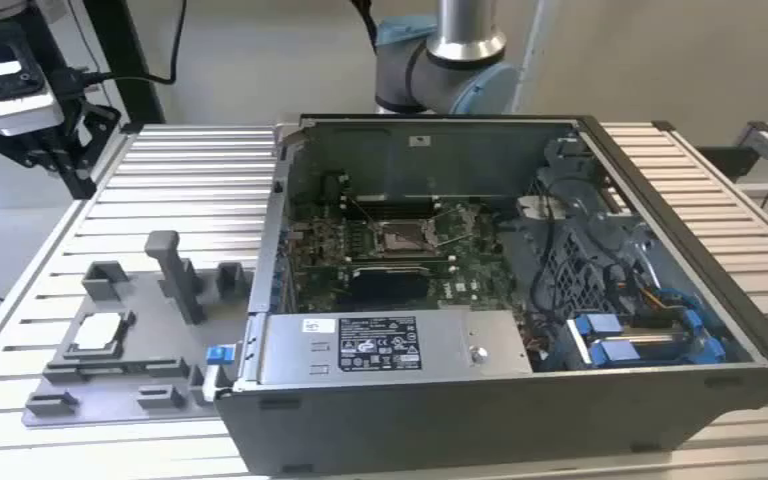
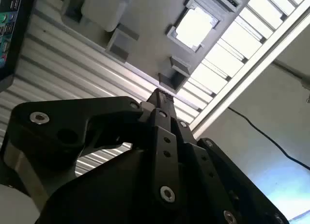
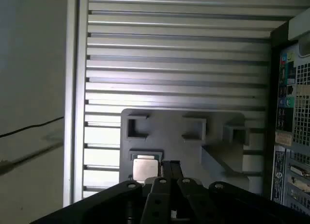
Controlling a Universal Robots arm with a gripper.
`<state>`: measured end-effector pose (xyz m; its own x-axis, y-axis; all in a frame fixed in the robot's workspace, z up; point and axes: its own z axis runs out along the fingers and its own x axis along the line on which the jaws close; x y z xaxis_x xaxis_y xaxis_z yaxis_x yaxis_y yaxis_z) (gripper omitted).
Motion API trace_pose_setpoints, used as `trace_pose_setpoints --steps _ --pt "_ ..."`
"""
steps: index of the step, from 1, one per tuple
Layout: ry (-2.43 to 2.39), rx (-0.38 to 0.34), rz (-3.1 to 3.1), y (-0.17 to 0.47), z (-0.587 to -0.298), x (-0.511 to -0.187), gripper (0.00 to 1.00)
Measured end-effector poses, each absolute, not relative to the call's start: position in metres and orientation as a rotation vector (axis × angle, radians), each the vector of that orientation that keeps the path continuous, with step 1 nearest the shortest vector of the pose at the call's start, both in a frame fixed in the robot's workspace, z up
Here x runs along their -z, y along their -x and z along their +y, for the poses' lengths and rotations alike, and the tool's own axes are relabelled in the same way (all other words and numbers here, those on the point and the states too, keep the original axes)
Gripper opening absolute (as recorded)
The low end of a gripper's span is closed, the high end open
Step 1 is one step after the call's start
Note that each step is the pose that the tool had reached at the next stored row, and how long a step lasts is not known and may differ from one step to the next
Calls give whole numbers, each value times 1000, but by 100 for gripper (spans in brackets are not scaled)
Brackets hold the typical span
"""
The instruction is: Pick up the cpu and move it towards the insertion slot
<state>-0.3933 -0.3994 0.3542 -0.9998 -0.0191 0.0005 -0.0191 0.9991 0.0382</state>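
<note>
Gripper [image 3: 170,167], seemingly pressed together and empty, hovering above cpu [image 1: 101,333] in grey tray [image 1: 107,386], lower left of exterior view; risking knocking it askew if descending unspread.

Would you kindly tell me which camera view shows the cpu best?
The second wrist view: the cpu shows largest and unobstructed. The first wrist view shows it smaller, the exterior view smallest, lying in the grey tray.

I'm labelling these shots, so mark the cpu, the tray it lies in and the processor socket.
cpu [image 2: 195,26]: second wrist view, middle of its pale top face.
tray [image 1: 157,335]: exterior view, bare grey floor beside the cpu.
socket [image 1: 402,237]: exterior view, middle of its brownish pin field.
</note>
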Motion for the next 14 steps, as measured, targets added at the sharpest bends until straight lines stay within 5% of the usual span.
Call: trace_pose_setpoints --steps 14 --pt "-30 60 -3140 394 -399 -354 0"
